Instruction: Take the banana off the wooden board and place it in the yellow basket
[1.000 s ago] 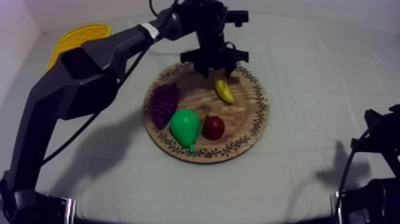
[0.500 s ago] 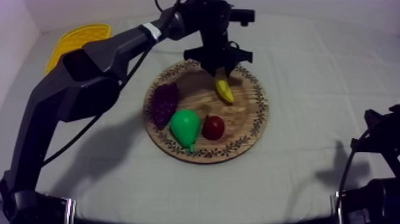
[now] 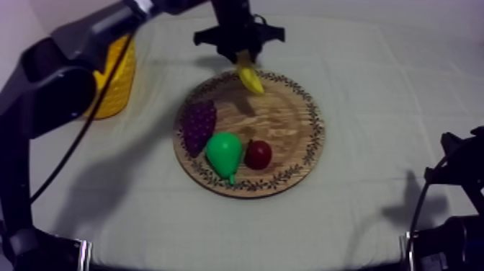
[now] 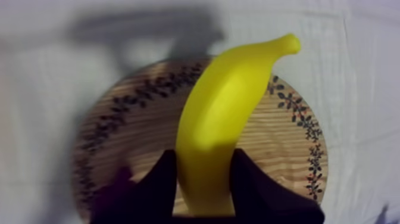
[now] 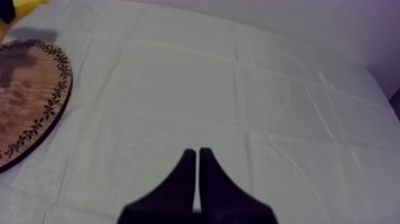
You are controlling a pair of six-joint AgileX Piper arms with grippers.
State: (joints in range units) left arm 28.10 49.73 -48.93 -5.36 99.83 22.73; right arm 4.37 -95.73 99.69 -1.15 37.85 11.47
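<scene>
One banana (image 3: 250, 78) is clamped by the left gripper (image 3: 243, 58) just above the far rim of the wooden board (image 3: 292, 137). Only one end is pinched, so it could be swung loose before the yellow basket (image 3: 115, 79) is reached. The right gripper (image 5: 197, 154) is closed empty.

Banana (image 3: 251, 79) aloft over the board (image 3: 288, 124)

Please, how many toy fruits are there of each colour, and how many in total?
Yellow: 1, the banana
Purple: 1, the bunch of grapes
Green: 1, the pear
Red: 1, the small red fruit
Total: 4
</scene>
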